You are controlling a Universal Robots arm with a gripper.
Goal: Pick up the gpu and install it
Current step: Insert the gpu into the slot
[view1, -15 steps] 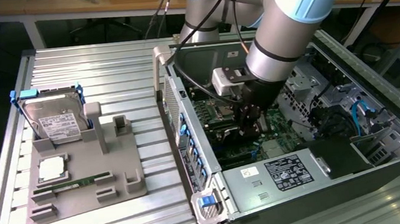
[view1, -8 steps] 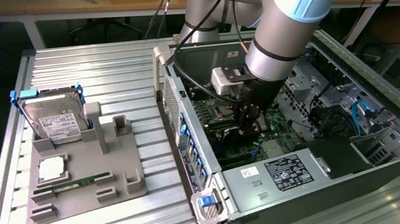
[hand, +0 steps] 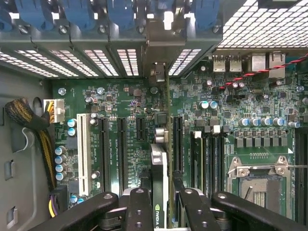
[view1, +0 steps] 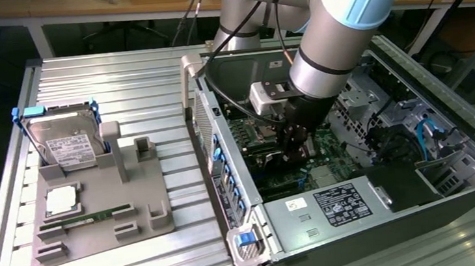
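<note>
Pick-up is done: gripper (hand: 159,204) is clamped on the gpu (hand: 159,168), card held on edge, deep inside the open PC case (view1: 333,212) over the motherboard (hand: 125,103). Card's end bracket points toward the rear slot covers (hand: 115,60), roughly lined up with an expansion slot (hand: 177,139). Seating looks unfinished, can't tell if its edge touches the slot. Hard drive (view1: 69,146) sits in the grey holder on the tabletop (view1: 119,79)

Arm (view1: 334,52) reaching down, end effector (hand: 161,192) clamped on card edge.
</note>
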